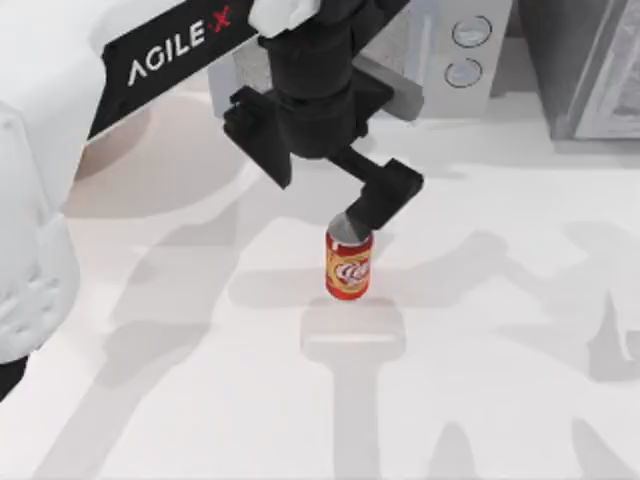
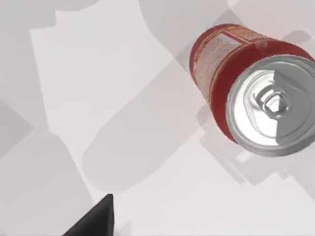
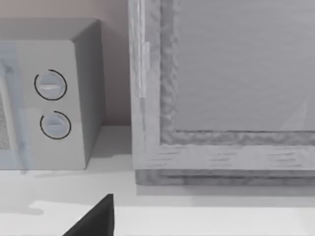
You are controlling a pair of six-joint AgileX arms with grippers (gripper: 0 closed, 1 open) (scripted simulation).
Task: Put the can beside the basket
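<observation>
While upright on table [image 1: 200,330], can [image 1: 348,265] beneath left hand [image 1: 375,205].

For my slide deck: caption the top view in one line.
Left gripper poised directly above the upright can on the white table.

It looked like a kitchen counter: white tabletop [image 1: 200,420], microwave [image 3: 49,98] with two dials at back.

Our left gripper's [image 1: 352,222] black fingertip covering part of the small red-and-gold drink can's [image 1: 348,268] silver top, grey two-dial microwave [image 3: 54,98] cut off at picture edge
</observation>
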